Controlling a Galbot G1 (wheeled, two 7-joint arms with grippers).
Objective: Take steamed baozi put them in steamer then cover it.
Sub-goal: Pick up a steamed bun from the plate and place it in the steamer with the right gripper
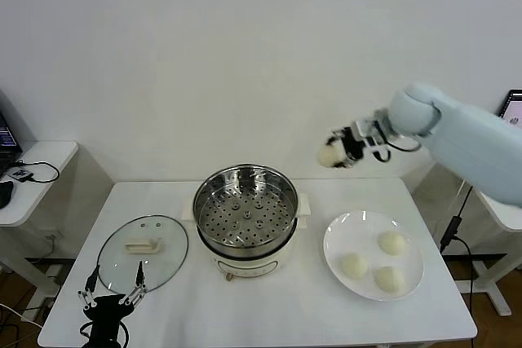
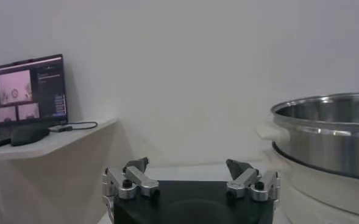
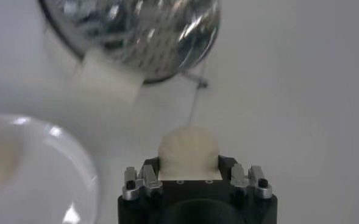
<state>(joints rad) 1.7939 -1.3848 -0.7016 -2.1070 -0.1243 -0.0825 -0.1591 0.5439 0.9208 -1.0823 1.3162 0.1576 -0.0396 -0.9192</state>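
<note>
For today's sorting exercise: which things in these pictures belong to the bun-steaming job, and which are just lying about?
Part of the job:
- baozi in the right gripper
- three baozi on the white plate
- steamer
- glass cover

Just lying about:
- laptop
- side table

open left end effector point(image 2: 190, 177) near glass cover

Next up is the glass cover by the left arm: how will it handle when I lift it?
The cover lies flat on the table, so it probably won't roll. Its smooth glass dome looks slippery and breakable; grip the bar handle. It likely hangs level, since the handle sits centred.
</note>
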